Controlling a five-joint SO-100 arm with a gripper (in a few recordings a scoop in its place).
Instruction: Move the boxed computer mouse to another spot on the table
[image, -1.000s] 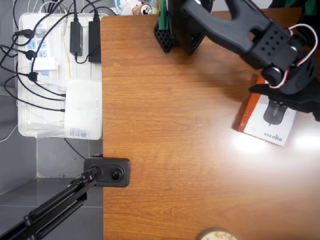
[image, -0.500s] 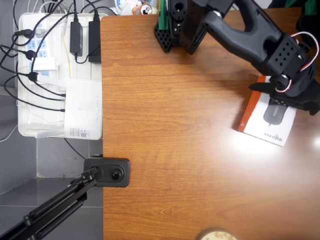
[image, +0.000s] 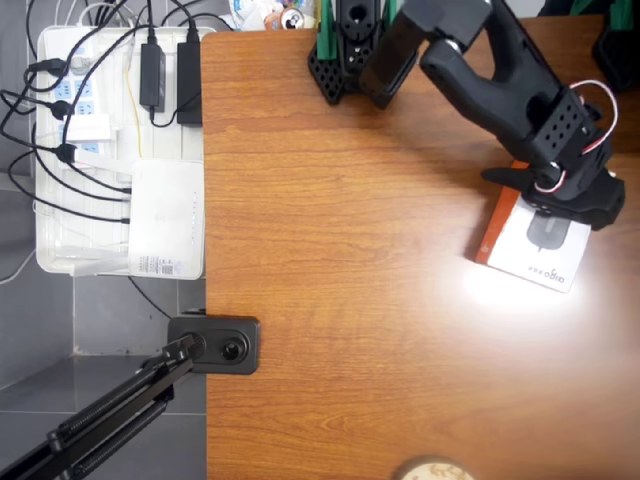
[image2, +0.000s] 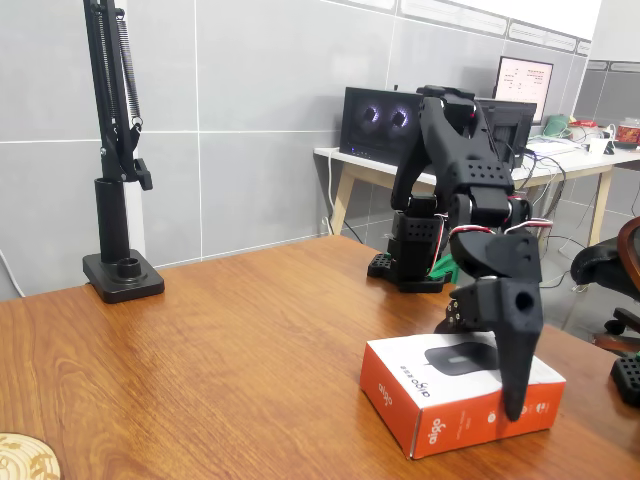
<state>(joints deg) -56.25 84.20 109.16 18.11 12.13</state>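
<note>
The one black arm is bending down at the right of the overhead view, its gripper (image: 560, 205) standing over the one boxed computer mouse (image: 535, 245). The jaws are spread, one finger (image2: 517, 370) reaching down the box side. The box is lying flat on the table (image: 350, 300).

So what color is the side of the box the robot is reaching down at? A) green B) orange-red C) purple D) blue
B: the boxed computer mouse shows orange-red sides in the fixed view, and an orange-red edge in the overhead view, where the gripper hangs over its white top.
</note>
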